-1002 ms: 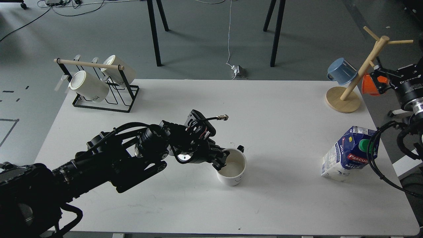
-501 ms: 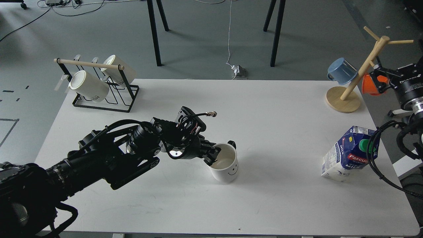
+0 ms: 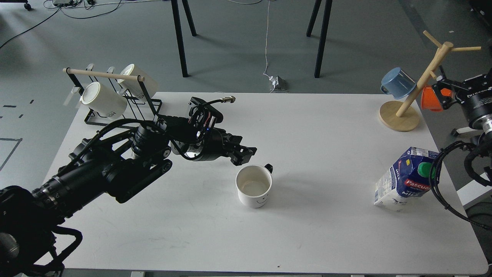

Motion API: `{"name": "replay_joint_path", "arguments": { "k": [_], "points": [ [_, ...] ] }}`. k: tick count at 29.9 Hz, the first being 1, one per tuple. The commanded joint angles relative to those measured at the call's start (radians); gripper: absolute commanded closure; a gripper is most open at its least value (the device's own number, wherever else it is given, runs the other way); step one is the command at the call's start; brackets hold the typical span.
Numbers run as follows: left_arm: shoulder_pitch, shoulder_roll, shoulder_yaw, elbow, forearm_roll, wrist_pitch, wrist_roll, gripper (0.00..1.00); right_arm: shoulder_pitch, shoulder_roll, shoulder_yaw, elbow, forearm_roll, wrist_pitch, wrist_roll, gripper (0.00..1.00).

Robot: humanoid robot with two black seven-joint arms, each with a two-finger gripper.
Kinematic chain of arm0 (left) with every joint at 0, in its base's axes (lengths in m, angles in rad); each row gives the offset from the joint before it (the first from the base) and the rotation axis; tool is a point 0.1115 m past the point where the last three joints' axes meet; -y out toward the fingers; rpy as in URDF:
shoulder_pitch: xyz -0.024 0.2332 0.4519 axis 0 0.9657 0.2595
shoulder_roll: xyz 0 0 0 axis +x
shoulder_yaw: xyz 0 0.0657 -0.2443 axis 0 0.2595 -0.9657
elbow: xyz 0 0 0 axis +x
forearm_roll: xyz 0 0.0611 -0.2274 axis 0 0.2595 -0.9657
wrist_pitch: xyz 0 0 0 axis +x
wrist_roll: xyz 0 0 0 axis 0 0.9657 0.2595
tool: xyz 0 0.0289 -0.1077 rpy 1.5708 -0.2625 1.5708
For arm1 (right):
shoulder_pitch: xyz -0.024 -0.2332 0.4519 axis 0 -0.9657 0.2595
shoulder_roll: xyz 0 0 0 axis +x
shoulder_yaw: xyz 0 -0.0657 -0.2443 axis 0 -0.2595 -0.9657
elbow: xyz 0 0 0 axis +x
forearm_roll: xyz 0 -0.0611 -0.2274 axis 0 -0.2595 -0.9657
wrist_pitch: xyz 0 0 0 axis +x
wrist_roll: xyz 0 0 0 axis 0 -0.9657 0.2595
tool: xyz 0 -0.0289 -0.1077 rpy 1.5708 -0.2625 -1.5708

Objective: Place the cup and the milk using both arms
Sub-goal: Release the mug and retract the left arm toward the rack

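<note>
A white cup with a smiley face stands upright on the white table, near its middle, handle pointing back right. My left gripper hovers just behind and left of the cup's rim, open and empty, clear of the cup. A blue and white milk carton with a green cap stands near the table's right edge. My right gripper is off the table's far right corner, next to something orange. Its fingers are open.
A black wire rack with two white mugs stands at the back left. A wooden mug tree with a blue cup stands at the back right. A black cable loop of my right arm hangs beside the carton.
My left gripper carried the cup a little to the left, set it down, let go of its rim and rose back to the left. The right arm and carton have not moved.
</note>
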Motion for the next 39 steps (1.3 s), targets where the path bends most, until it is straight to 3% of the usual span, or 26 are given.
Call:
{"name": "replay_joint_path", "arguments": {
  "k": [1,3,7,11,18,25,32,39],
  "points": [
    [-0.017,0.047,-0.083,-0.001,-0.141,0.001,-0.058,0.38,-0.014,-0.031,0.008,0.001,0.004,0.000,-0.003,0.01],
    [-0.019,0.065,-0.157,-0.001,-0.250,0.002,-0.080,0.30,-0.033,-0.054,0.029,0.006,0.014,0.000,-0.012,0.01],
    [-0.017,0.068,-0.309,0.017,-0.492,0.004,-0.080,0.15,-0.084,-0.099,0.047,0.037,0.048,0.000,-0.014,0.01],
    [-0.017,0.071,-0.367,0.064,-0.753,0.025,-0.085,0.01,-0.161,-0.138,0.051,0.089,0.088,0.000,-0.012,0.01],
    [-0.014,0.106,-0.367,0.089,-1.187,0.162,-0.086,0.01,-0.476,-0.162,0.158,0.343,0.142,0.000,-0.003,0.01],
    [-0.002,0.156,-0.366,0.172,-1.664,0.160,-0.075,0.01,-0.779,-0.131,0.238,0.555,0.160,0.000,0.003,0.01],
    [0.001,0.149,-0.366,0.301,-1.898,0.143,-0.060,0.00,-1.020,0.008,0.258,0.578,0.185,0.000,0.005,0.01],
    [-0.003,0.149,-0.364,0.307,-1.902,0.145,-0.040,0.00,-1.055,0.147,0.210,0.577,0.171,0.000,0.005,0.01]
  ]
}}
